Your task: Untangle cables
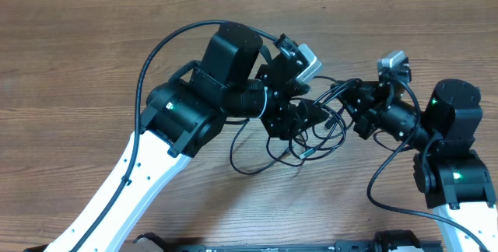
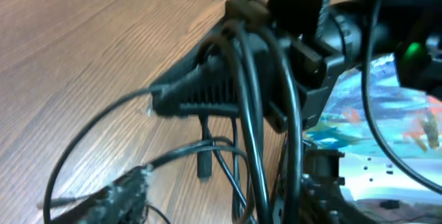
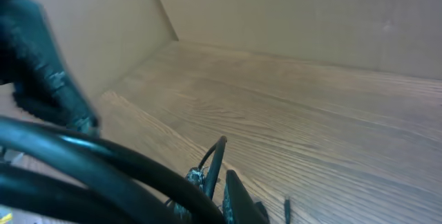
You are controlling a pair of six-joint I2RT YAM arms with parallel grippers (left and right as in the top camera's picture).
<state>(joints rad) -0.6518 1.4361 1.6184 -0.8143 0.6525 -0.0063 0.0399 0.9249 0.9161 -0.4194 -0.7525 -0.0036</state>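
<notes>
task status: not done. the cables (image 1: 311, 139) hang as one bunch of crossing loops above the wooden table (image 1: 78, 50), strung between the two sets of fingers, with slack loops sagging below and toward the left gripper's side. no cord lies apart from the others. judged from this, all of the separating is left: each cord has to come out of the bunch and lie on its own.

right gripper (image 2: 155, 103): fingers brought together, no gap showing between them. a thin cord runs out from the tip, and in the right wrist view a small loop of cord stands up right at the fingertips. reads as a pinch on one of the cables, though both views are blurred there and i would not swear to it. several more strands hang draped over the back of these fingers, behind the tip, not gripped. a small plug (image 2: 205, 163) dangles just under the fingers, hanging free of them.

left gripper (image 1: 307, 116): fingertips sit in the bunch, close to the right gripper's tips. only one finger (image 2: 121, 193) shows in its own wrist view, low and out of focus, with a cord passing just beside it. the overhead view hides the gap. the fingers stand well open, but i cannot tell whether they hold anything.
</notes>
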